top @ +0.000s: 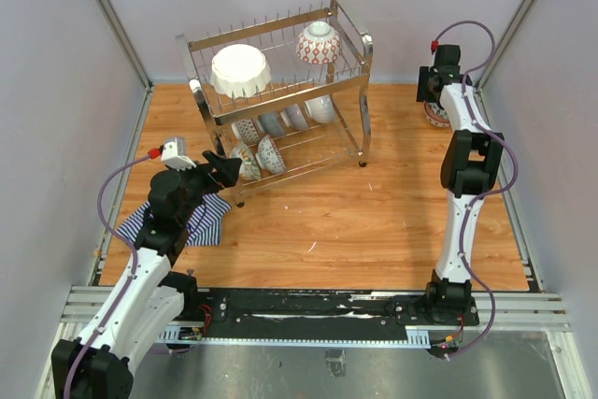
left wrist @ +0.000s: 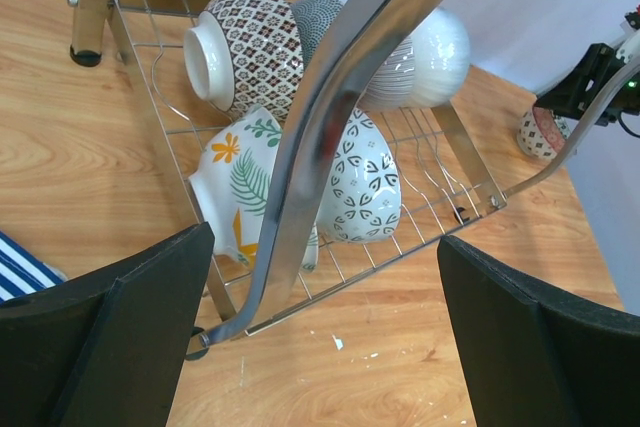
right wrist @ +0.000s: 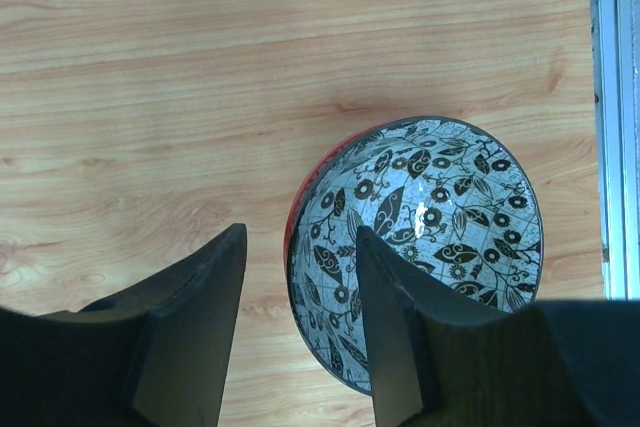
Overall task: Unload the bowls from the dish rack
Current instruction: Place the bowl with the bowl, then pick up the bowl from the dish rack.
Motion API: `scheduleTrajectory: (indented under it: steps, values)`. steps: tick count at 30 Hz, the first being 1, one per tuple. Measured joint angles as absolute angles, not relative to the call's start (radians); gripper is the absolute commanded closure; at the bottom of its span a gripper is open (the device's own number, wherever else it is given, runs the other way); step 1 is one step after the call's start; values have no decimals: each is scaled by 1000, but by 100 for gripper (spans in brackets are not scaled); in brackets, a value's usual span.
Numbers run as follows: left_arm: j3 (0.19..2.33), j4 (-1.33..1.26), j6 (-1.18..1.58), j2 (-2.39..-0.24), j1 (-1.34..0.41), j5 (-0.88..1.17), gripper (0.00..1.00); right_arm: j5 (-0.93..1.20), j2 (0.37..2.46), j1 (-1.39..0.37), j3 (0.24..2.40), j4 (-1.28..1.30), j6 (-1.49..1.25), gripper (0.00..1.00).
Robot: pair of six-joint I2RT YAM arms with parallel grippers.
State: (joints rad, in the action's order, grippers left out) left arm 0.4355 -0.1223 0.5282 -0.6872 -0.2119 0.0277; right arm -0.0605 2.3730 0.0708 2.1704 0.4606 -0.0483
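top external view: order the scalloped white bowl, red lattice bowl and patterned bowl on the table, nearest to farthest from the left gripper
From the left gripper:
1. scalloped white bowl, top tier, left
2. red lattice bowl, top tier, right
3. patterned bowl, on the table, far right

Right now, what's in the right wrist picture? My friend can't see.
A bowl with black flowers inside and a red outside sits upright on the wooden table. The right gripper is open, one finger on each side of the rim.

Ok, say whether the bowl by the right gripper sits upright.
Upright: the bowl rests on the table, patterned inside facing up.
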Motion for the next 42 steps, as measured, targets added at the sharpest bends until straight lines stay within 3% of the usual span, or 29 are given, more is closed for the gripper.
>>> scheduleTrajectory:
  steps: [9, 17, 26, 34, 42]
  values:
    - [435, -128, 543, -708, -212, 26, 0, -52, 2145, 70, 1955, 393, -60, 44]
    - [456, -124, 554, -746, -212, 23, 0, 27, 1637, 40, 1504, 241, -130, 46]
    - [466, -116, 559, -747, -212, 23, 0, 121, 1237, -309, 958, 7, -194, 48]
    - [466, -109, 562, -728, -212, 23, 0, 221, 1234, -514, 866, -225, -283, 52]
    - [464, -110, 565, -722, -212, 28, 0, 360, 1541, -599, 892, -472, -421, 57]
